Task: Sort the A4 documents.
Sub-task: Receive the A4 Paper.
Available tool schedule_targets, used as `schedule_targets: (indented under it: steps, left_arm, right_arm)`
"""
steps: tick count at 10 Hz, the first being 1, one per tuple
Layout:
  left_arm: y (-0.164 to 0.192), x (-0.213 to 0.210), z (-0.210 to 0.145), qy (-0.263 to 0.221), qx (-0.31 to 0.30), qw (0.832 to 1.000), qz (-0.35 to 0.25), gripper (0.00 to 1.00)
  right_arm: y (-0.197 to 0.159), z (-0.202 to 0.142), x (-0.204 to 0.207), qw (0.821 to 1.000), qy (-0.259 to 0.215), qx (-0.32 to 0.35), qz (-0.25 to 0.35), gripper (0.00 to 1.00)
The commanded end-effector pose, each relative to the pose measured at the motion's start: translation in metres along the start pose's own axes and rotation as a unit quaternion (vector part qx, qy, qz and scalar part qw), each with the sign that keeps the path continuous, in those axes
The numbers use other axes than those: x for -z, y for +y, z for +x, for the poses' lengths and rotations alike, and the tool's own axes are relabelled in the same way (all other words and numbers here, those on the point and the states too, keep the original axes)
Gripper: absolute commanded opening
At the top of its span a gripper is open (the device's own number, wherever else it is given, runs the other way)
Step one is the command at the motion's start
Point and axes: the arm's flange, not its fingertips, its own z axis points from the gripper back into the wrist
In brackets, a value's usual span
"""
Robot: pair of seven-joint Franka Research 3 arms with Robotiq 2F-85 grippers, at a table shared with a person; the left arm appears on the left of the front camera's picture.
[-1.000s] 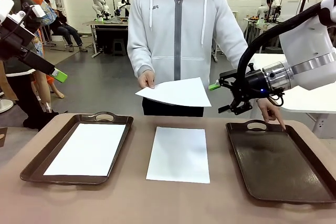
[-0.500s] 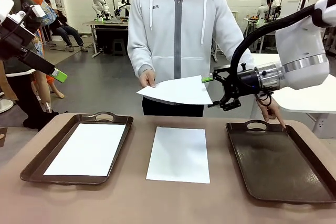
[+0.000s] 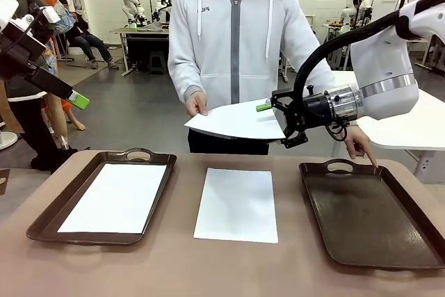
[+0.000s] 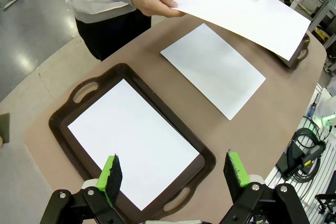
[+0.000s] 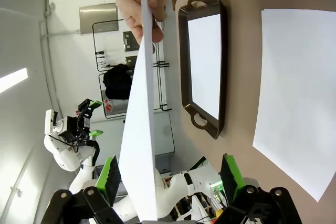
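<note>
Our right claw [image 3: 275,124] stood apart around the edge of the offered A4 sheet [image 3: 233,122]; closing askew, we feared, might buckle the paper or let it slip.

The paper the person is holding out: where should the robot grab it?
Take the held sheet by its free edge, the one away from the person's hand. Come in from the robot's right, edge-on, with one finger above and one below, since the sheet hangs nearly flat in the air. The open right end effector has that edge between its fingers.
</note>
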Motion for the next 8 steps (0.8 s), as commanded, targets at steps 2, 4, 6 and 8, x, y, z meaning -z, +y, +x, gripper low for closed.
schedule_targets:
  steps: [2,4,6,8]
  left_arm:
    - [0.0011,0.001,0.0007,-0.004,-0.003,1.0,0.0,1.0]
    - [0.0011,0.001,0.0007,-0.004,-0.003,1.0,0.0,1.0]
    - [0.0011,0.001,0.0007,-0.004,-0.003,1.0,0.0,1.0]
    - [0.0011,0.001,0.0007,-0.004,-0.003,1.0,0.0,1.0]
  right_arm:
    - [0.0042,0.0126,0.001,0.999,-0.011,0.013,0.03,1.0]
    - [0.0027,0.014,-0.0025,0.999,-0.011,0.011,0.029,1.0]
    - [0.0031,0.0138,-0.0018,0.999,-0.023,-0.003,0.022,0.97]
    - [0.0038,0.0131,-0.0009,0.999,-0.027,-0.013,0.02,0.77]
